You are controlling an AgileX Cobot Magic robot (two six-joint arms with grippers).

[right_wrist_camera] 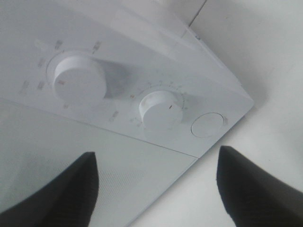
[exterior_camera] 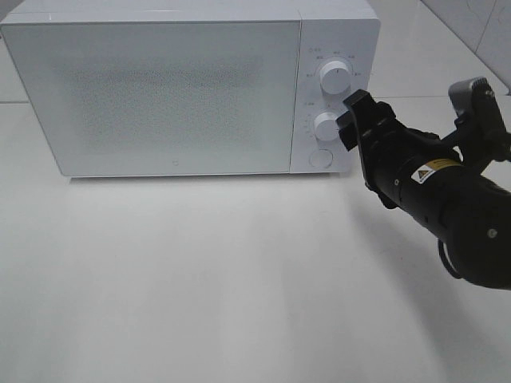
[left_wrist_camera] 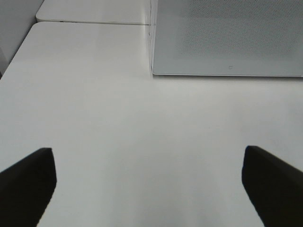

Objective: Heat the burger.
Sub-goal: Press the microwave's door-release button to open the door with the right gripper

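White microwave (exterior_camera: 176, 88) at the back of the white table (exterior_camera: 200, 279), with the door (exterior_camera: 160, 104) shut and frosted, so nothing to make out behind it. On the control panel at the right side of the oven, two round knobs one above the other, the upper knob (exterior_camera: 333, 77) and the lower knob (exterior_camera: 326, 125), and under them a round button (exterior_camera: 319, 159). Right gripper (exterior_camera: 351, 121) close to this panel, just beside the lower knob, on a black arm reaching in from the right edge of the high view. In the right wrist view, both dark fingers (right_wrist_camera: 66, 194) well apart, with nothing between them and nothing held. Lower knob straight ahead of the gap, not between the fingertips; touched or not, impossible to tell. Left gripper (left_wrist_camera: 149, 189) outside the high view. In the left wrist view, low over the table, in front of the left front corner of the microwave and apart from it, with jaws spread fully wide and empty. Place of the burger: cannot tell, since not to be seen in any of the three views.
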